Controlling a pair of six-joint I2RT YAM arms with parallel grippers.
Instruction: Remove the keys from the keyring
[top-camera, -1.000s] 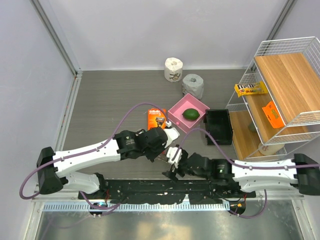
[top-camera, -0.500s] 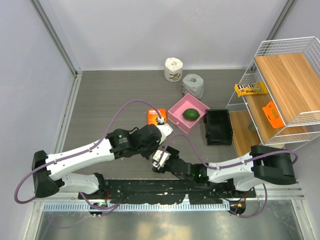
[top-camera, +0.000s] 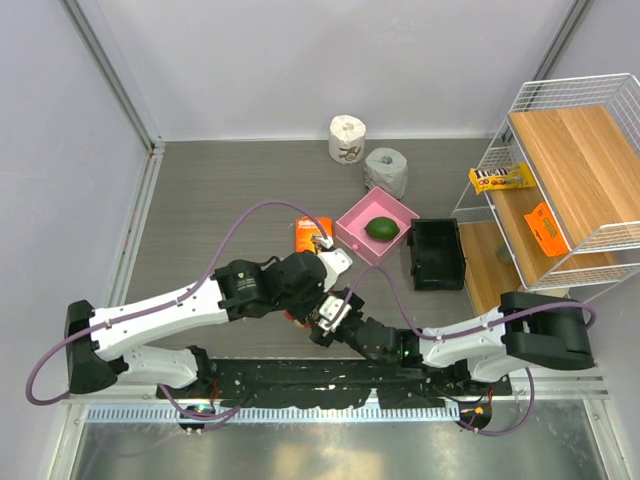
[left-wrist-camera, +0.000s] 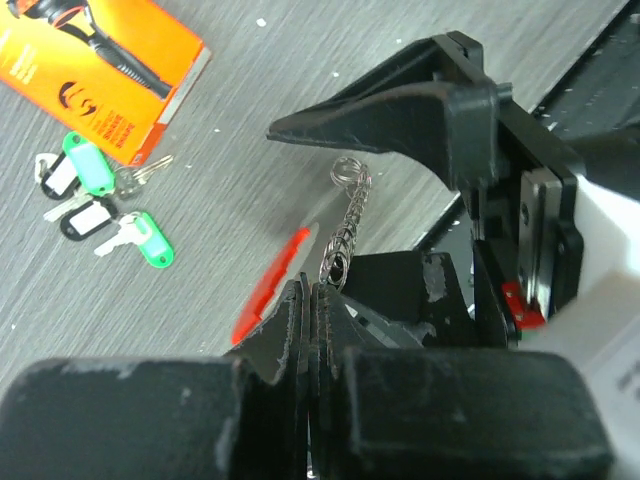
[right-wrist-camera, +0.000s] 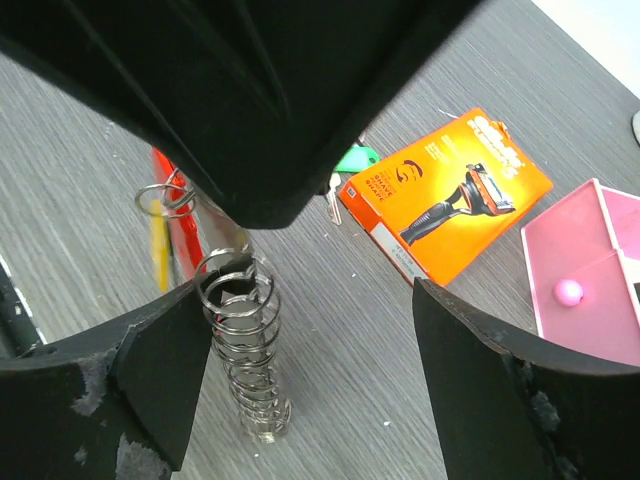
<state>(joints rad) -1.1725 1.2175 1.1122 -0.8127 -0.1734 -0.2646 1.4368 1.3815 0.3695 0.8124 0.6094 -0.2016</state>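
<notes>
Top external, right gripper (top-camera: 327, 318) edged left

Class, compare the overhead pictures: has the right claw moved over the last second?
Yes: the right claw has shifted left, judged against the pink tray.

Wears white shells along the long links of the left arm (top-camera: 160, 312) and the right arm (top-camera: 465, 340), with black housings at joints and bases. Trails a purple cable (top-camera: 268, 205) in loops over each. Ends in matt black wedge-shaped fingers (right-wrist-camera: 160, 370), scuffed pale grey at the edges. Shows silvery plates and a small red part on the right gripper (right-wrist-camera: 310, 365).
</notes>
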